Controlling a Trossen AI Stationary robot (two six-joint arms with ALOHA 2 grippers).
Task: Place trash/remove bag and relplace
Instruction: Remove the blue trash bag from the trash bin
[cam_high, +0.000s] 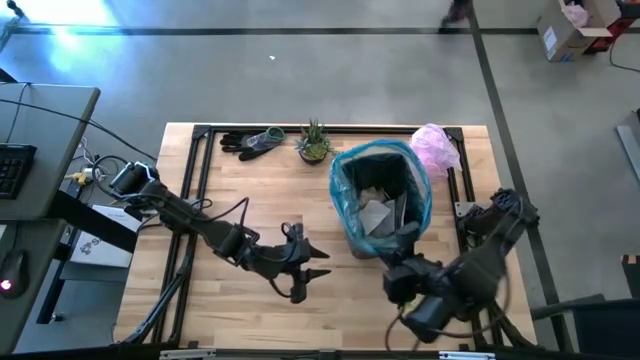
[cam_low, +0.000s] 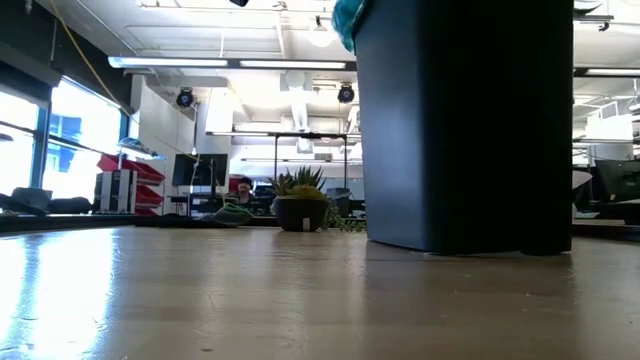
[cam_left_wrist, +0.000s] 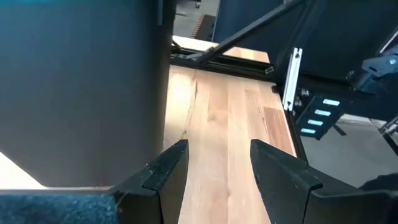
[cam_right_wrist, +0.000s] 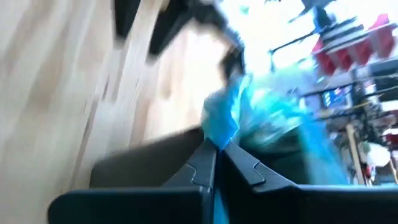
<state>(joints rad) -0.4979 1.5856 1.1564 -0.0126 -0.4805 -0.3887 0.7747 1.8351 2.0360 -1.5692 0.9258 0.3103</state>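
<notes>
The teal bag (cam_high: 345, 170) lines the dark bin (cam_low: 465, 120) standing on the right half of the wooden table (cam_high: 230, 190), its wrinkled rim folded out over the bin's lip, and some pale trash (cam_high: 378, 212) lies down inside it. The right gripper (cam_right_wrist: 216, 163) is at the near edge of the bin, its 2 fingers pressed together with a fold of the teal film pinched between them. The left gripper (cam_left_wrist: 217, 165) hangs well above the bare boards just beside the bin, its fingers apart and holding nothing. Behind the bin lies a pale pink bag (cam_high: 436, 148); a small potted plant (cam_high: 314, 142) and a pair of dark gloves (cam_high: 250, 142) sit along the far edge. To my eye the liner is about to be lifted out, and the worry is that thin film gripped at 1 spot may tear or slip free. With nothing steadying the bin, the pull could also drag or tip it and spill the trash.
</notes>
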